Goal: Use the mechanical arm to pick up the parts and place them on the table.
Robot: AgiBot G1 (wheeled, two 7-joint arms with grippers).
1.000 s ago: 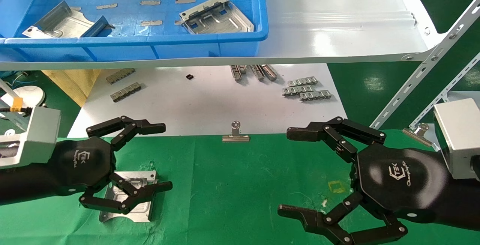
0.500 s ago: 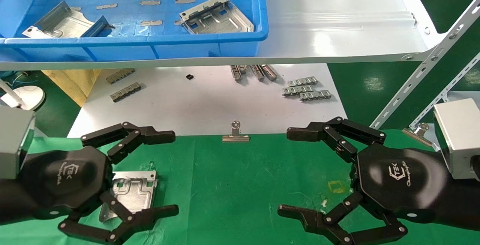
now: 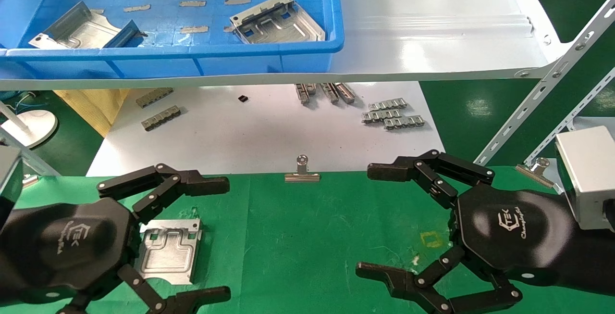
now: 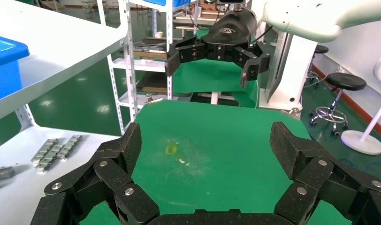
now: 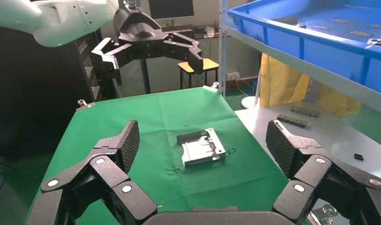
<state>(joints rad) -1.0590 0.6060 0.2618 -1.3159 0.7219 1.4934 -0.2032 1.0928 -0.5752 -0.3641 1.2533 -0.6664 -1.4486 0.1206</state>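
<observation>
Since one stamped sheet-metal part point(image 3: 169, 252) already lies flat on the green table point(image 3: 298, 237) at its left side, the left robot hand point(image 3: 192, 239) hangs above it with fingers spread wide, touching nothing. The right robot hand point(image 3: 379, 220) hovers idle and splayed over the table's right side. Two more parts point(image 3: 276, 19) wait in the far blue tray point(image 3: 269, 52).

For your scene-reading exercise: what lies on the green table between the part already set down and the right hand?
Only bare green table, with one small yellow square mark near the right hand. The head view shows this stretch beside the part; the right wrist view agrees.
</observation>
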